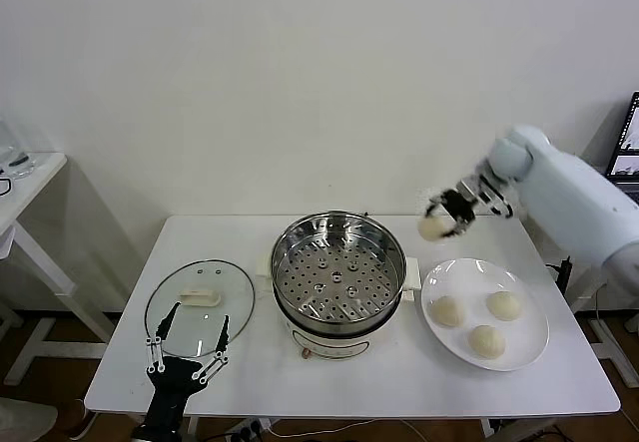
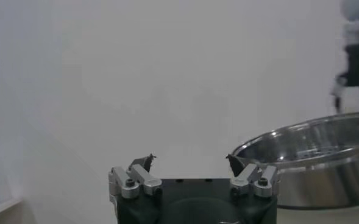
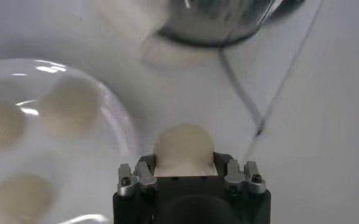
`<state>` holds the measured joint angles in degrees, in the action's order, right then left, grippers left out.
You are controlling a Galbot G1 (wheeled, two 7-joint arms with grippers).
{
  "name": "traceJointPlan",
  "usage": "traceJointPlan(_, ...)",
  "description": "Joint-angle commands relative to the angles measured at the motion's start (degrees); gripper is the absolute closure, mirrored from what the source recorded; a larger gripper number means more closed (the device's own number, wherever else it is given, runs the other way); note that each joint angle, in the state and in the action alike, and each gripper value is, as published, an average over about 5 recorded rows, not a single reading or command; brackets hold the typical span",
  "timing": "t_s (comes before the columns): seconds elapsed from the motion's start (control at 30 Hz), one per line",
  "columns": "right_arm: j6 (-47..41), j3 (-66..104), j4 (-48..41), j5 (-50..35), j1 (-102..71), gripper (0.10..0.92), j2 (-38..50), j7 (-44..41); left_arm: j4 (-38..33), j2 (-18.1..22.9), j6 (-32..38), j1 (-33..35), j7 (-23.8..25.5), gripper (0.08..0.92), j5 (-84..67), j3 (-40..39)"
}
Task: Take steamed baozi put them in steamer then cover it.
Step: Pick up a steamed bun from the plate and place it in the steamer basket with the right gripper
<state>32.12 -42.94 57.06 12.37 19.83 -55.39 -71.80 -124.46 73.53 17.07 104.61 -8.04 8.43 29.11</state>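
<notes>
Above the table (image 1: 250, 382), off the steamer's right rim, my right gripper (image 1: 439, 224) holds one baozi (image 1: 435, 226) in the air. Wrist cam confirms: fingers (image 3: 144, 172) closed snug on both sides of the bun (image 3: 184, 146), bun sits betw. them, no visible sag.

Key relation for next move: steamer (image 1: 339, 272) lies to the robot's left of the held bun and lower. Bun is past the plate (image 1: 529, 347), just outside the pot's right rim, near the far side. So I judge the carry needs a leftward shift + descent onto the perforated tray (image 1: 337, 284). Tray shows no buns yet. A round bun has no long axis to speak of, so orientation at release shouldn't matter.

Three other baozi (image 1: 447, 310) (image 1: 504, 305) (image 1: 487, 340) remain on plate, right of steamer, apart from each other. R arm is clearly the nearer one for all of them.

Left gripper (image 1: 187, 347) hovers at the near edge of the cover (image 1: 200, 305), fingers (image 1: 160, 340) spread wide, holding nothing. Cover lies flat on table, left of steamer, white handle (image 1: 200, 297) up; handle's long axis runs roughly left-right. L arm is the nearer one for the cover. Est. progress: first of four buns in transit, cover step not yet done.

Risk (my guess): soft dough may stick to a finger on release.
</notes>
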Motion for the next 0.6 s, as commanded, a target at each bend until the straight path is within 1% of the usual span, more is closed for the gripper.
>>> traceJointPlan(0.03, 8.83, -7.39, 7.28, -2.66, 9.93, 0.364, -4.70, -0.69, -0.19, 0.02, 0.08, -0.01, -0.05, 0.177, -0.03, -0.05)
traceJointPlan(0.33, 9.38, -11.23, 10.77, -0.73, 8.01, 0.368, -10.16, -2.04, -0.69, 0.18, 0.17, 0.13, -0.16, 0.177, -0.06, 0.14)
traceJointPlan(0.6, 8.48, -13.18, 7.92, 2.35, 4.07, 0.367, -12.78, -2.16, -0.69, 0.31, 0.31, -0.11, -0.28, 0.177, -0.06, -0.09)
